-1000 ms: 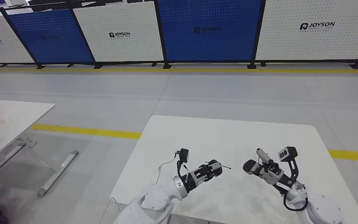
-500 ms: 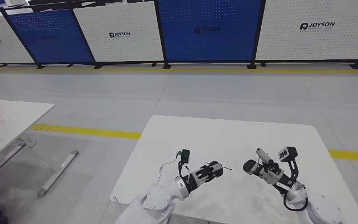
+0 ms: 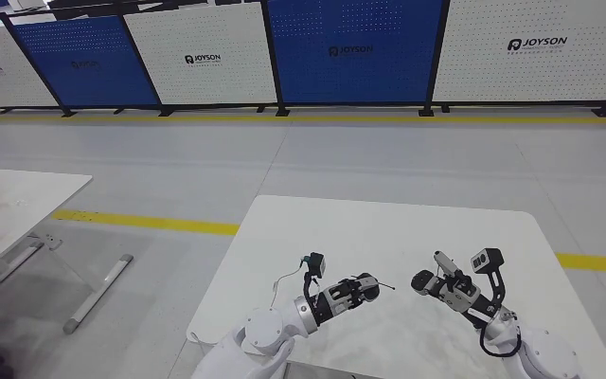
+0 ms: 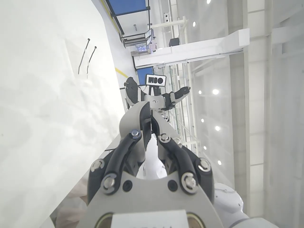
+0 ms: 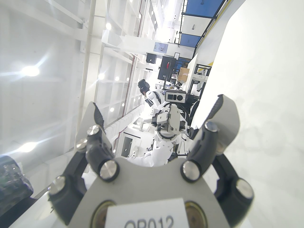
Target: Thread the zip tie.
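The left gripper [image 3: 365, 285] is hovering over the near part of the white table [image 3: 398, 227]. Its fingers [image 4: 142, 117] are pressing together and are pinching a thin black zip tie [image 3: 380, 281], whose end is sticking out to the right. The right gripper [image 3: 428, 272] is hanging just to the right of it, facing it, with its fingers [image 5: 222, 103] spread wide and holding nothing. Two spare ties [image 4: 83, 56] are lying side by side on the table, below the right gripper.
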You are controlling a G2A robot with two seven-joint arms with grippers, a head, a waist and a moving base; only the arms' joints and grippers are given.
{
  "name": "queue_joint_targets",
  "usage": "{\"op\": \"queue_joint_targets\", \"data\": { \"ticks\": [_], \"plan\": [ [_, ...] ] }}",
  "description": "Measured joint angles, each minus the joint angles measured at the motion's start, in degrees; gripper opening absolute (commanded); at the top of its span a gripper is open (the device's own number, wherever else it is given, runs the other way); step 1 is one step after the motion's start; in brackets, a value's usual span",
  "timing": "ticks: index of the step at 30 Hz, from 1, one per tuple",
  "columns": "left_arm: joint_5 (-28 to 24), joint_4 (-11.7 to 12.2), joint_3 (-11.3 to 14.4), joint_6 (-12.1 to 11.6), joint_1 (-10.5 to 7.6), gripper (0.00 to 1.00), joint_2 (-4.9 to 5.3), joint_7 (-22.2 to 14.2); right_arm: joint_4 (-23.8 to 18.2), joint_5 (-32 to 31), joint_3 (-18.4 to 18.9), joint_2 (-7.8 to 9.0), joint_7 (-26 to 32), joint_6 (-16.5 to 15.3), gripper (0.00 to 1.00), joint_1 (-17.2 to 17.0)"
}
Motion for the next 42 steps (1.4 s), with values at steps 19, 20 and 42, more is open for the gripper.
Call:
{"op": "queue_joint_targets", "data": {
  "ticks": [19,20,42],
  "plan": [
    [0.0,0.0,0.0,0.0,0.0,0.0,0.0,0.0,-3.3,-17.7,10.2,3.34,13.4,11.8,1.0,5.9],
    [0.0,0.0,0.0,0.0,0.0,0.0,0.0,0.0,-2.7,-17.8,10.2,3.4,14.6,11.8,1.0,6.5],
    [0.0,0.0,0.0,0.0,0.0,0.0,0.0,0.0,-7.2,-38.4,13.1,5.94,23.3,19.1,1.0,10.7]
  ]
}}
